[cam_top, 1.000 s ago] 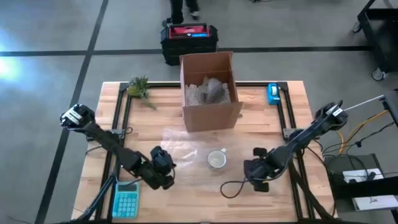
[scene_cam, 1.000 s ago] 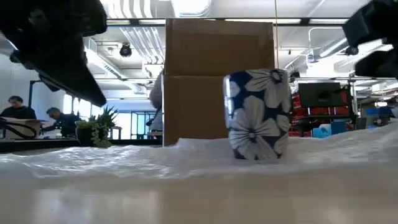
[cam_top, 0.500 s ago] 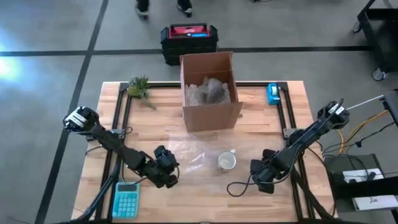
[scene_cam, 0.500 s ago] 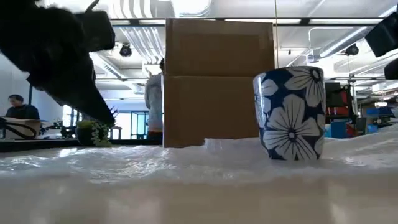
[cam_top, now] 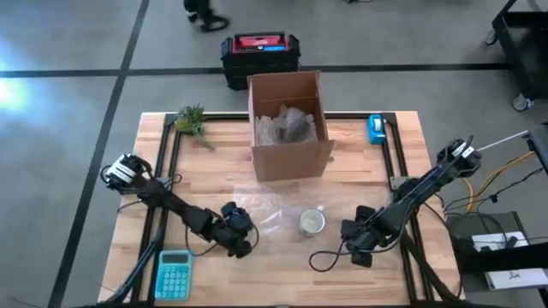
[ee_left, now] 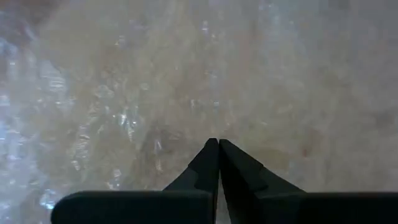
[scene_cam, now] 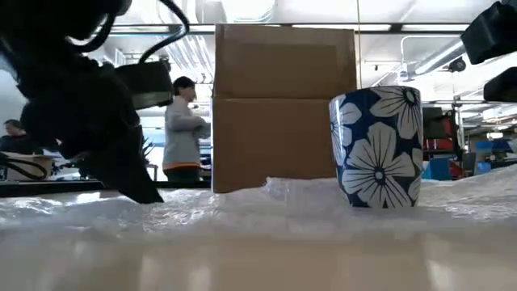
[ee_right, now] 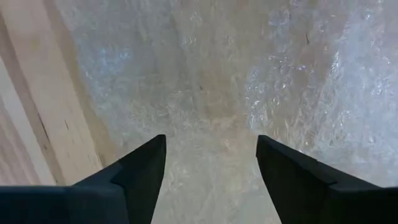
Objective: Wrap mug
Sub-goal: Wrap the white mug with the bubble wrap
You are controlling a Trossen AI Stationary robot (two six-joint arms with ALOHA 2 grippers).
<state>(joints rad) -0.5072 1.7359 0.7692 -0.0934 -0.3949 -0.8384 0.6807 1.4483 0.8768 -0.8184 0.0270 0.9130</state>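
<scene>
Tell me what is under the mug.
The mug stands upright on a sheet of bubble wrap spread over the wooden table. The wrap directly beneath its base is covered by the mug itself.

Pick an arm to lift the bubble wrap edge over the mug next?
Left, probably. The left gripper has its jaws shut, low on the bubble wrap, across the sheet from the mug. The right gripper hovers open over the wrap, holding nothing.
</scene>
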